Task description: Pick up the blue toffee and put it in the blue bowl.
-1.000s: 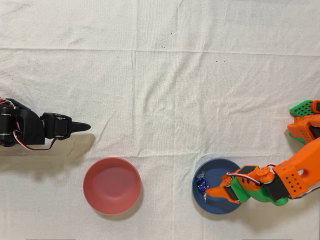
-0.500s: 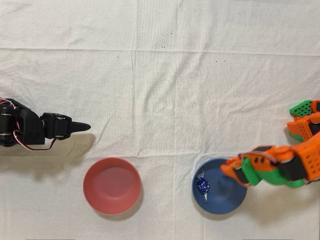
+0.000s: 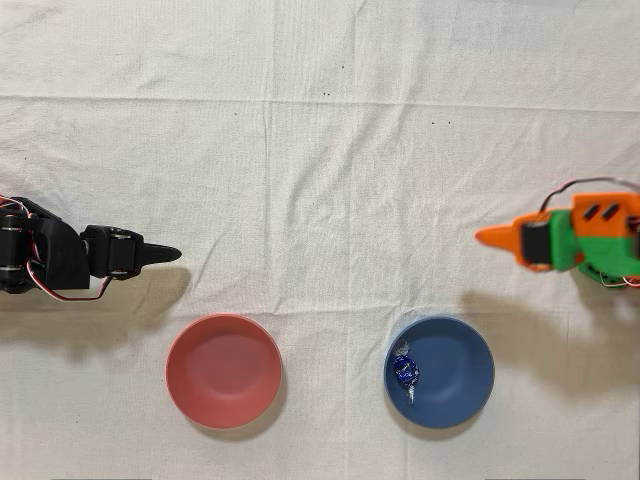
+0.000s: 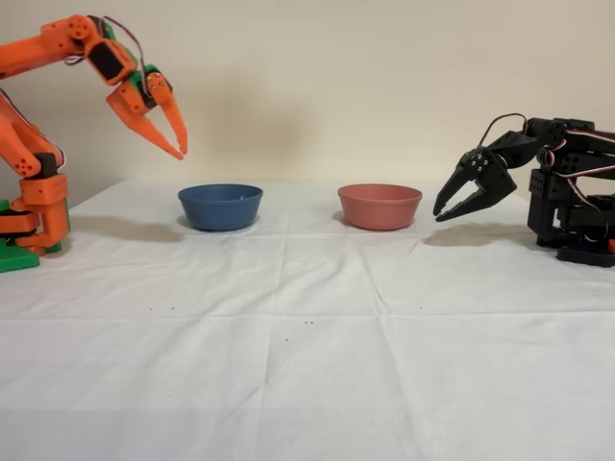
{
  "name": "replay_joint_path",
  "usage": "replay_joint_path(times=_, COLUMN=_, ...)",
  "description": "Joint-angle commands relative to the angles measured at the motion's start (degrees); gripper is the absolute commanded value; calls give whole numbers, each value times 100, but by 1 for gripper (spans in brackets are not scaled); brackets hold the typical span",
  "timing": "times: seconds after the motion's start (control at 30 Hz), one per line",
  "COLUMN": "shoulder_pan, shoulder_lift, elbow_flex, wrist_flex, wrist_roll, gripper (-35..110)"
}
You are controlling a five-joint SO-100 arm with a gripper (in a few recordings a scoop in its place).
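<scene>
In the overhead view we start at the left edge with the idle black arm point(image 3: 70, 258), its pointed tip resting above the white cloth point(image 3: 320, 180). Next comes the pink bowl point(image 3: 223, 370), then the blue bowl point(image 3: 440, 371) well apart to its right. The blue toffee point(image 3: 404, 370) lies inside the blue bowl, against its left inner wall, with one clear wrapper end pointing down. At the right edge our orange gripper point(image 3: 492, 236) points left, up and to the right of the blue bowl and clear of it.

In the fixed view the order flips: our gripper point(image 4: 179, 146) hangs high at the left, above and just left of the blue bowl point(image 4: 220, 206), its two fingers shut and holding nothing. We can read no writing or labels anywhere.
</scene>
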Motion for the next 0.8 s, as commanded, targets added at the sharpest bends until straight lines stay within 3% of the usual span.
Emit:
replay_joint_path(times=0.0, shoulder_pan=334, shoulder_lift=1222, elbow_flex=747, wrist_flex=-246, wrist_roll=-35, gripper=0)
replay_joint_path(times=0.77, shoulder_pan=624, shoulder_lift=4843, elbow_flex=4737, wrist_flex=-1459, wrist_roll=694, gripper=0)
